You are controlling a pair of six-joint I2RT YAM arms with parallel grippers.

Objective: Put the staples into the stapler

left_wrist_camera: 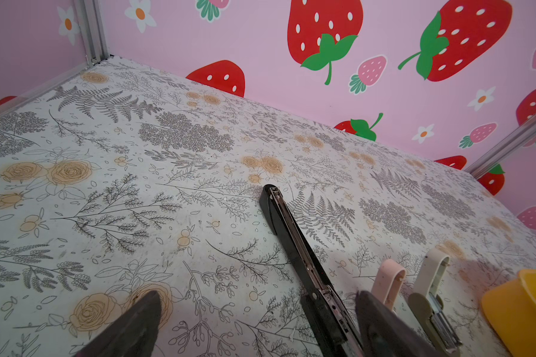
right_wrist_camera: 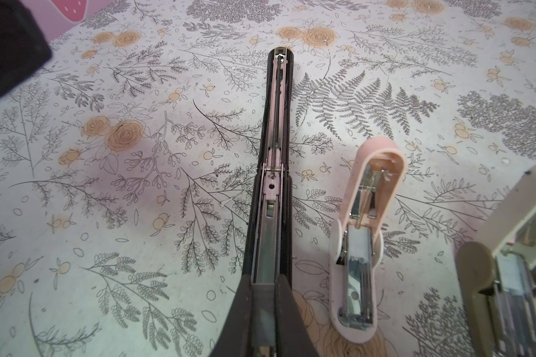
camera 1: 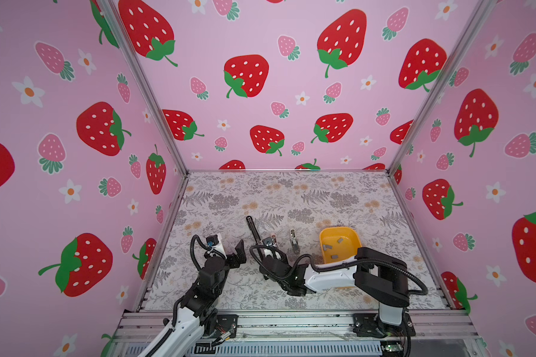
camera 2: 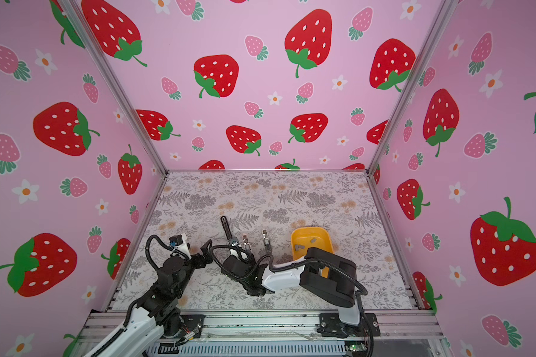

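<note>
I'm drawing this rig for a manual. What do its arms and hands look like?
The left arm and right arm mix white link shells with black joints. A black ribbed cable hose loops along each toward the wrist. The left hand and right hand have matte black, tapering fingers. No markings are readable.

Both top views look from high at the front, down and toward the back wall (camera 1: 276,92), far from the table (camera 1: 260,191). Each wrist view sits low and near the table; both share the black stapler (left_wrist_camera: 291,241) and the pink stapler (left_wrist_camera: 389,278)
</note>
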